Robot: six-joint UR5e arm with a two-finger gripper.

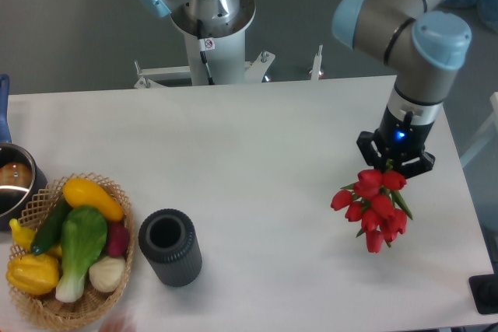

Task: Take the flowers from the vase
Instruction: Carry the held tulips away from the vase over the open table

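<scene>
Closed around the stems, the jaws of the black two-finger gripper [394, 162] hold the bunch of red tulips with green leaves [373, 206], which we see hanging below the gripper over the right side of the white table [257, 153], blooms fanned toward the near edge. We note the dark grey ribbed cylindrical vase [170, 247] standing upright and empty at lower left, well apart from the tulips. Just beside it, to its left, sits the woven wicker basket [118, 270] of vegetables, with a metal pot [14, 183] at the table's left edge.
</scene>
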